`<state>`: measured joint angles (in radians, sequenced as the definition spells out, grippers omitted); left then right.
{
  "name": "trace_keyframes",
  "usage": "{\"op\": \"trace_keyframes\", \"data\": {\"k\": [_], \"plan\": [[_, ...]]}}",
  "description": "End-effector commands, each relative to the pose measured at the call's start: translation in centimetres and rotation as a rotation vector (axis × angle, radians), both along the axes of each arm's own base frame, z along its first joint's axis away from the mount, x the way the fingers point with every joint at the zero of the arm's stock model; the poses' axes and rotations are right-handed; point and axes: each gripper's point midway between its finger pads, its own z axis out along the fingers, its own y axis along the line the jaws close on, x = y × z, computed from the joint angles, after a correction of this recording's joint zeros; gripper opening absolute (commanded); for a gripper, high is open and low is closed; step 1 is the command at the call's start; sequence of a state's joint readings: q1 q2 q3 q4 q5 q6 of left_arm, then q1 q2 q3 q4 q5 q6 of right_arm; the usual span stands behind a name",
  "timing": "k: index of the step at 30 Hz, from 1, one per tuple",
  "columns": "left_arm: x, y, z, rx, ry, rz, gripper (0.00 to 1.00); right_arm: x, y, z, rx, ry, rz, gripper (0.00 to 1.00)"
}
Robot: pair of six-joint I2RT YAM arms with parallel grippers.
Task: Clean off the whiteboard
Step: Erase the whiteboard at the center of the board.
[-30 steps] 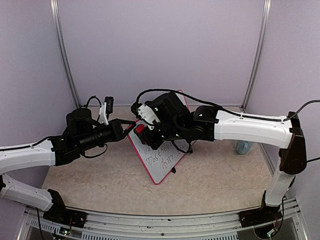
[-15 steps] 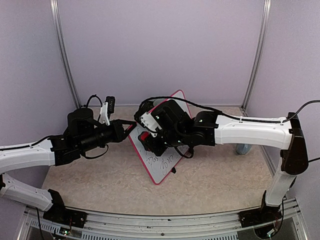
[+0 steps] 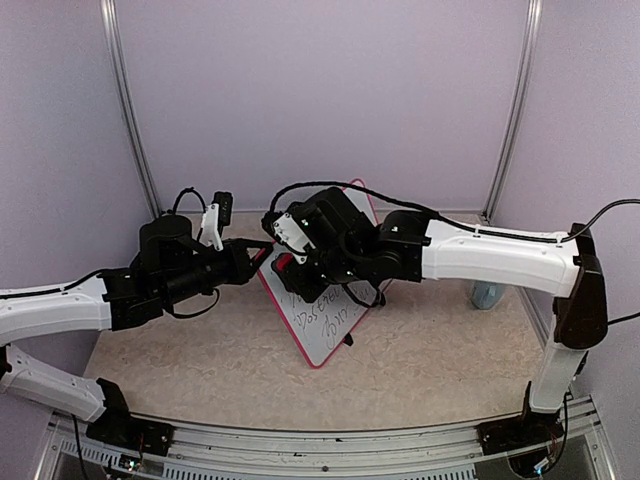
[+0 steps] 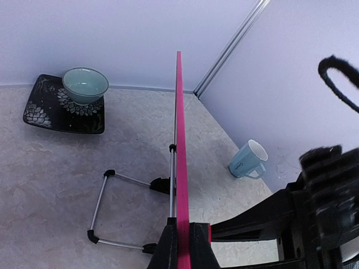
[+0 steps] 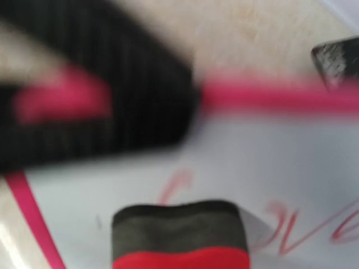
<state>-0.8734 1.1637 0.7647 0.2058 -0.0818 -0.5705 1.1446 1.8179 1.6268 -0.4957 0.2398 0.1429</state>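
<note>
Now, left gripper [image 4: 182, 246]: pinched fully closed on the pink rim of the whiteboard [image 4: 179, 140], with nothing else in it.
Why I hold it there: I judge the board would slide or tip back under a wipe, so I pin its edge from the side.
Right gripper [image 3: 287, 270]: closed partway around the eraser [image 5: 179, 235], red back toward me and dark felt toward the board.
Why it is held that way: the felt has to lie flat on the white face to lift ink.
Whiteboard: mid-table, leaning back on its wire stand [image 4: 112, 207], between my two arms.
Eraser position: near the board's upper left corner, just beside my left gripper.
Writing [image 3: 330, 315]: lines still show on the lower half, so I judge the job well short of done.
Change from half a second ago: my right arm has drawn the eraser back up a little, uncovering more writing.
Left arm: it has not shifted.
</note>
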Motion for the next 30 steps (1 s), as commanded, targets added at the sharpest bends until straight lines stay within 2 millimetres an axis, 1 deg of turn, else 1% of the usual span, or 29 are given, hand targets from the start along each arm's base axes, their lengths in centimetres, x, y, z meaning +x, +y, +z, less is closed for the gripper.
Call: {"op": "trace_keyframes", "data": {"k": [1,4,7,10,14,18,25,30], "plan": [[-2.8,-2.6,-1.9,0.05,0.06,-0.135,0.0,1.7,2.8,3.7,0.086,-0.09,-0.03,0.28],[-2.9,-2.6,-2.0,0.047,0.058,-0.136,0.0,1.8,3.1,4.5,0.098,-0.102,-0.033,0.28],[-2.9,-2.6,-1.9,0.048,0.052,-0.138,0.0,1.8,3.1,4.6,0.093,-0.109,-0.046,0.28],[-2.9,-2.6,-1.8,0.049,0.044,-0.141,0.0,1.7,2.9,3.6,0.071,-0.099,-0.048,0.28],[-2.9,-2.6,-1.7,0.055,0.034,-0.139,0.0,1.3,2.5,1.3,0.027,-0.068,-0.05,0.28],[-2.9,-2.5,-1.4,0.05,0.026,-0.141,0.0,0.8,1.9,0.0,0.007,-0.044,-0.055,0.28],[-3.0,-2.6,-1.2,0.047,0.018,-0.147,0.0,0.3,0.8,-1.4,-0.019,-0.021,-0.064,0.28],[-3.1,-2.5,-1.2,0.044,0.016,-0.148,0.0,-0.1,0.3,-1.6,-0.014,-0.008,-0.063,0.28]]}}
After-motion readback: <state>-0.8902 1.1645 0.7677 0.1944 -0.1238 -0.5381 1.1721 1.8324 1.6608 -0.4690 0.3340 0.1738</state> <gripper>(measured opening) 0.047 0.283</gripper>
